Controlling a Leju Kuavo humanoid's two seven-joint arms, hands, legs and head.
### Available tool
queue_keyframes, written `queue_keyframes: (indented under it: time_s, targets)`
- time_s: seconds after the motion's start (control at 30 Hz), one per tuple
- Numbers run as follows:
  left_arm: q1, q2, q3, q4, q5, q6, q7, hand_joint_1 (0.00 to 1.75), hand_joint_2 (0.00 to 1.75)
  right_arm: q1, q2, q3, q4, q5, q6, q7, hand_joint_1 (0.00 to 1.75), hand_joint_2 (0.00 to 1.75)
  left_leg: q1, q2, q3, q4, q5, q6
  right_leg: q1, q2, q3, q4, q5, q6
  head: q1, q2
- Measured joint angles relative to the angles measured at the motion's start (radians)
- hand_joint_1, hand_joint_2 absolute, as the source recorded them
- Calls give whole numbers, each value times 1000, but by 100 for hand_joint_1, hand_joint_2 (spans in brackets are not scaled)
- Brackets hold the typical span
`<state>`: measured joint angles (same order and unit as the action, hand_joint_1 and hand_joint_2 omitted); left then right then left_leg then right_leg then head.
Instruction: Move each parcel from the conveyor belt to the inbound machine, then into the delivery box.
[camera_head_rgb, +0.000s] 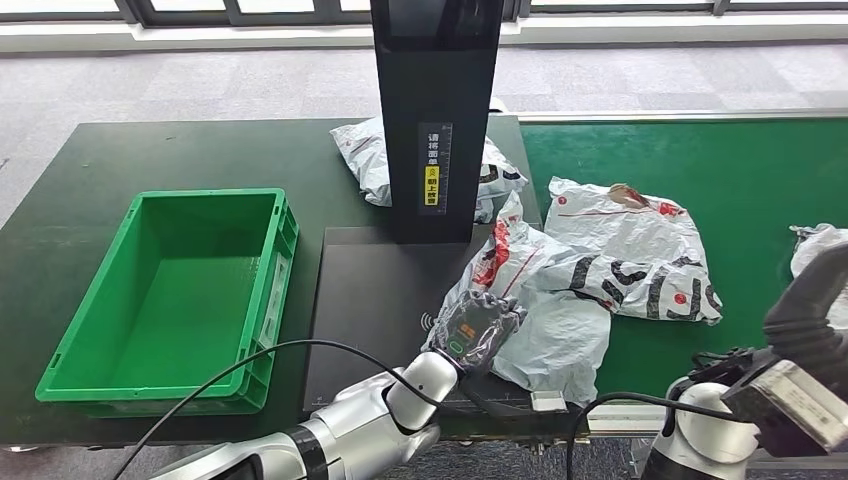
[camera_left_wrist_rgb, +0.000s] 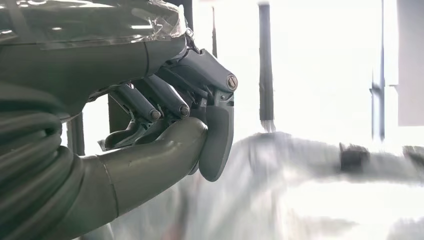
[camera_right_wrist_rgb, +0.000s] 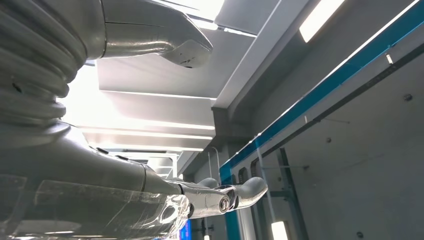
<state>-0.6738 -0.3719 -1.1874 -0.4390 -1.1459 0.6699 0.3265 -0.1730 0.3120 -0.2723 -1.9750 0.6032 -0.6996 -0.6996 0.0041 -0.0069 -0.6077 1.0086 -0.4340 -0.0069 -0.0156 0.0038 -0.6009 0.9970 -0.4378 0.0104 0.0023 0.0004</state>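
We are reaching our left hand (camera_head_rgb: 478, 332) over the black plate (camera_head_rgb: 370, 300) of the inbound machine, and it is resting against the near edge of a white parcel (camera_head_rgb: 545, 300) with red and black print. In the left wrist view the fingers (camera_left_wrist_rgb: 150, 102) are curling in toward the thumb (camera_left_wrist_rgb: 217, 140), with the pale parcel (camera_left_wrist_rgb: 300, 190) blurred just beyond them; we cannot tell whether they are pinching any of the plastic, so we cannot say whether the hand is holding it or closed on nothing.

That parcel is lying half on the plate and half on the green belt (camera_head_rgb: 760, 170), touching a second parcel (camera_head_rgb: 640, 250) that is lying wholly on the belt. A third parcel (camera_head_rgb: 365, 155) is sitting behind the machine's black post (camera_head_rgb: 435, 110). A fourth (camera_head_rgb: 815, 250) is showing at the right edge of the belt.

The green box (camera_head_rgb: 75, 350) is standing to the left of the plate, on the dark table (camera_head_rgb: 150, 150), with nothing in it.

Our right hand (camera_right_wrist_rgb: 200, 45) is pointing up toward the ceiling in the right wrist view, its fingers (camera_right_wrist_rgb: 240, 192) stretching out apart from the thumb and holding nothing.
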Motion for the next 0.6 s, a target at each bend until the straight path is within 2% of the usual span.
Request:
queue_keyframes:
  time_s: [0.13,0.3,0.43,0.57,0.6]
  targets:
    - [0,17,57,-62,-89,28,26,175,175,0,0,0,-1,3,0,0,0,175,0,0,0,0,0,0,0,0,0,0,0,0,0,0]
    - [57,29,217,-166,-254,29,-41,175,175,0,0,0,1,14,0,0,0,175,0,0,0,0,0,0,0,0,0,0,0,0,0,0]
    - [89,30,314,-208,-286,29,-64,175,175,0,0,0,5,18,0,0,0,175,0,0,0,0,0,0,0,-1,0,0,0,0,0,0]
    - [117,28,375,-224,-296,29,-104,1,175,-1,0,0,11,25,0,0,0,175,0,0,0,0,0,0,0,-1,0,0,0,0,0,0]
    - [122,26,392,-222,-283,27,-132,0,175,-1,0,0,13,27,0,0,0,175,0,0,0,0,0,0,0,-1,0,0,0,0,0,0]
